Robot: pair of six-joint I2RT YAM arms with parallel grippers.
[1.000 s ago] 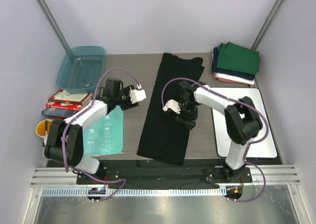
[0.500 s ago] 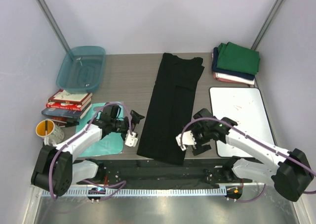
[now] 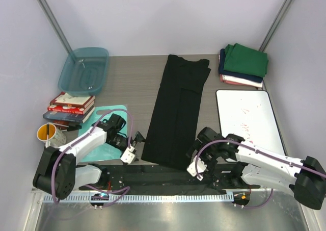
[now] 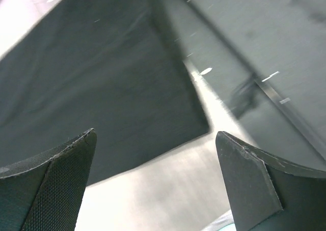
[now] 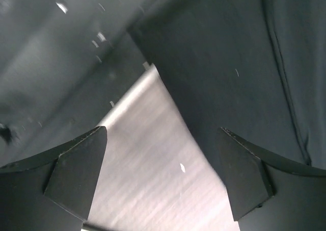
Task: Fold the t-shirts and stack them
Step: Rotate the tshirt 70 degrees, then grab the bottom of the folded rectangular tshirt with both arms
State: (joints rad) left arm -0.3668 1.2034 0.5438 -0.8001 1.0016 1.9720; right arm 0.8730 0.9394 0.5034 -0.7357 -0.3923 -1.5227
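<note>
grey wood tabletop [image 3: 132, 83] between pale lilac walls [image 3: 163, 17], black t-shirt [image 3: 178, 108] a long strip down its middle, folded tees [image 3: 244, 62] stacked far right, left gripper [image 4: 154, 139] and right gripper [image 5: 162, 131] spread wide, empty, by the strip's near corners

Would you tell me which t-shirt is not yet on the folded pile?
The black t-shirt, lying long mid-table; the green, navy and pinkish-white ones are stacked far right.
</note>
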